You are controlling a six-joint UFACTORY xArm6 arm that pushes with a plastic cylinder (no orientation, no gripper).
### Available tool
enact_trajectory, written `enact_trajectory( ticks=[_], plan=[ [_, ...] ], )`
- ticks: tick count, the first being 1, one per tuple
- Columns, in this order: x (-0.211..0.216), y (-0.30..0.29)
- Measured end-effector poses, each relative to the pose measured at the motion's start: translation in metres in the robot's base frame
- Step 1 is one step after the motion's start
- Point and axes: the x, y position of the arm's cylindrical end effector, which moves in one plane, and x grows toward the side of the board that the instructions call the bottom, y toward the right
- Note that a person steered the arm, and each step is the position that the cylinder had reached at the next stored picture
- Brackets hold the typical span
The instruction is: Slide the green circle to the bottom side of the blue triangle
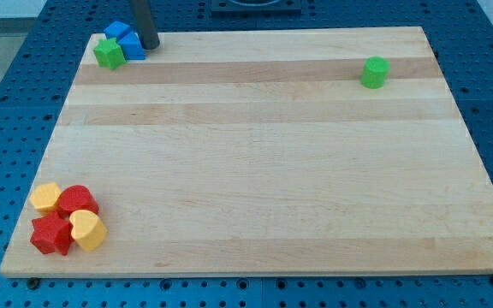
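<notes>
My tip (150, 46) sat at board's (255, 171) top-left corner, touching right side of blue triangle (119, 32) and blue block (132, 45); green star (108, 53) just left of them. Rod only, no claw to report. Green circle (374, 73) stood near top-right corner, well apart. Bottom-left corner: yellow block (45, 198), red circle (77, 201), red star (51, 233), yellow heart (87, 229) clustered, touching. No readable writing.

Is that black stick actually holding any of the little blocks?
No, nothing is held. My tip can only push; it stands at the right edge of the blue blocks in the view's top left, far from the green circle.
</notes>
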Motion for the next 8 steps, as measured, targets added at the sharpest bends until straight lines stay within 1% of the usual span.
enact_trajectory(
  ticks=[1, 2, 3, 4, 5, 6, 7, 8],
  plan=[
    [0.002, 0.039],
    [0.022, 0.094],
    [0.065, 0.131],
    [0.122, 0.174],
    [0.159, 0.258],
    [0.164, 0.36],
    [0.157, 0.454],
    [0.129, 0.473]
  ],
)
